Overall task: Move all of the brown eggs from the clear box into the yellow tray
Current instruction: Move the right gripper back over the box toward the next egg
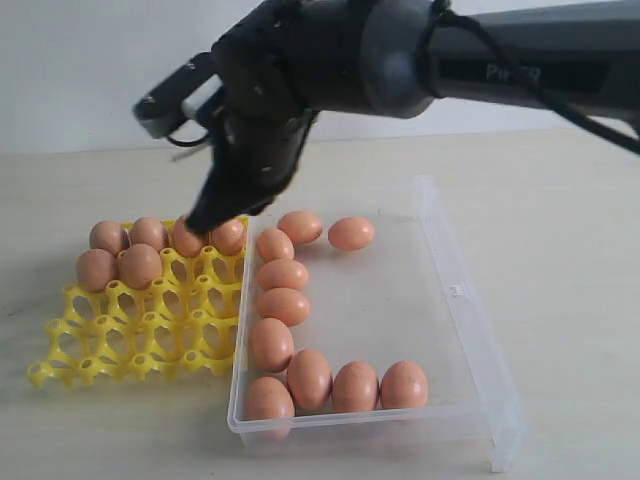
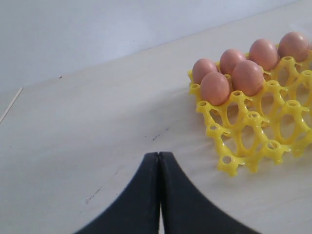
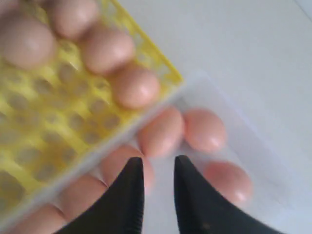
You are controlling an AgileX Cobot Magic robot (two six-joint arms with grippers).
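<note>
Hovering where yellow tray [image 1: 60, 372] met clear box [image 1: 462, 335], the right gripper [image 3: 158, 161] stood narrowly parted, empty, seemingly placed to fetch one of ten boxed brown eggs [image 1: 285, 306]; left gripper [image 2: 159, 157] rested pressed together.

The bench [image 1: 570, 230] is a pale, cream-coloured, matte surface that runs back to a light wall [image 1: 80, 70]. Two things lie directly on it. In the exterior view a bright yellow tray [image 1: 130, 365] of open cups sits flat toward 8 o'clock. A clear box [image 1: 400, 290] with low walls lies flat at about 5 o'clock, one long side right against the tray's 3 o'clock edge. In the left wrist view a few small dark marks [image 2: 156, 137] speckle the bare bench near the tray.
</note>
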